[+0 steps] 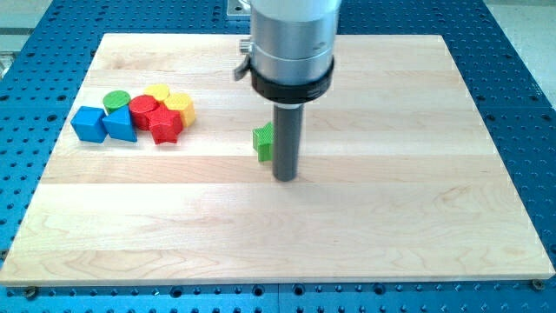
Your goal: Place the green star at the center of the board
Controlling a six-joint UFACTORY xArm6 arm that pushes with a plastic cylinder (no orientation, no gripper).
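Note:
The green star (262,143) lies near the middle of the wooden board (278,226), partly hidden behind my rod. My tip (286,178) rests on the board just to the right of the star and slightly below it, close against it; I cannot tell whether they touch.
A cluster of blocks sits at the view's left: a blue cube (87,123), a blue triangle (120,127), a green cylinder (116,101), a red cylinder (142,109), a red star (165,125), a yellow heart (157,91) and a yellow hexagon (179,106).

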